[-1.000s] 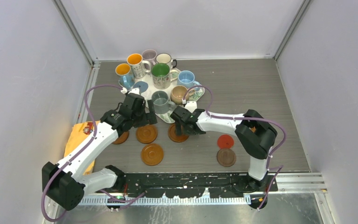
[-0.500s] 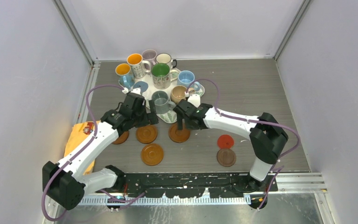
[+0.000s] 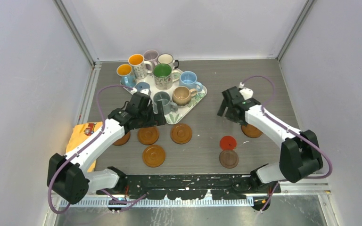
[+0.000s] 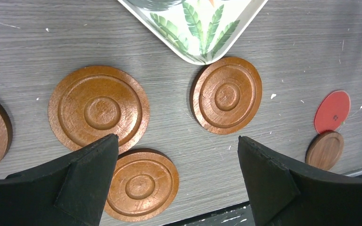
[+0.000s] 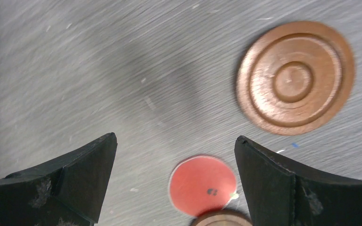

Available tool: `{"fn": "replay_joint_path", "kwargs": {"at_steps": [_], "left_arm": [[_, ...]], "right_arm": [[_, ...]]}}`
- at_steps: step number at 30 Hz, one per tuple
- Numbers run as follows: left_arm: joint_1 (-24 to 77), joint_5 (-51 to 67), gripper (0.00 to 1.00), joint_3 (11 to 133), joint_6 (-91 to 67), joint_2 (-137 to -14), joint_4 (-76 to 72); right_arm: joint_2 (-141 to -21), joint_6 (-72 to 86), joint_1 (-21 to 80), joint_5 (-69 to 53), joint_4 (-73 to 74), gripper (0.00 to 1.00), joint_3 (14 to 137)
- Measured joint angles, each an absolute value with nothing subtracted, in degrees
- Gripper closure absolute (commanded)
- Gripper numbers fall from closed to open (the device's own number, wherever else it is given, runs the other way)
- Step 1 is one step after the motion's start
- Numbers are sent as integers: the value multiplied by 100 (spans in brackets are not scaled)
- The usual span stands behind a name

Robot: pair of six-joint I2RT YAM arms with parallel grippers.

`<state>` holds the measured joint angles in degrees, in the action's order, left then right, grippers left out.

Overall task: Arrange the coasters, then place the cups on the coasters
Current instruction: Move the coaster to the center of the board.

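Seven coasters [image 3: 181, 133] lie on the table [image 3: 245, 84]; no cup seated yet.
Top: cups [image 3: 162, 73] crowd the tray [image 3: 194, 100]. Left wrist: left gripper [image 4: 176, 146] agape, empty, over coasters. Right wrist: right gripper [image 5: 175, 146] agape, empty, above red coaster [image 5: 202, 184].

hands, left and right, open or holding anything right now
left hand: open, holding nothing
right hand: open, holding nothing

Ceramic mugs [image 3: 162, 75] stand on the square leaf-patterned tray [image 4: 202, 26] — round wooden coasters [image 3: 181, 133] lie before it.
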<state>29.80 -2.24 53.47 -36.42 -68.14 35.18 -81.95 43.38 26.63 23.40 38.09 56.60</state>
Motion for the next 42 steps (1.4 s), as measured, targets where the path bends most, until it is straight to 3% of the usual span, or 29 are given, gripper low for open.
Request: {"fn": "replay_joint_path", "kwargs": {"at_steps": [12, 22, 34, 42], "left_arm": [[2989, 40, 0, 5347, -3511, -6877, 3450], [2989, 80, 0, 5347, -3465, -6873, 3452], [2989, 104, 0, 5347, -3420, -6860, 3452], [2989, 91, 0, 5347, -3422, -6853, 3454]], "right_arm": [[-7900, 4320, 635, 1487, 3131, 0, 4788], [-8184, 4329, -185, 633, 2261, 0, 4379], [-8543, 4324, -141, 287, 1625, 0, 4447], [-8829, 4386, 1092, 537, 1562, 0, 4705]]}}
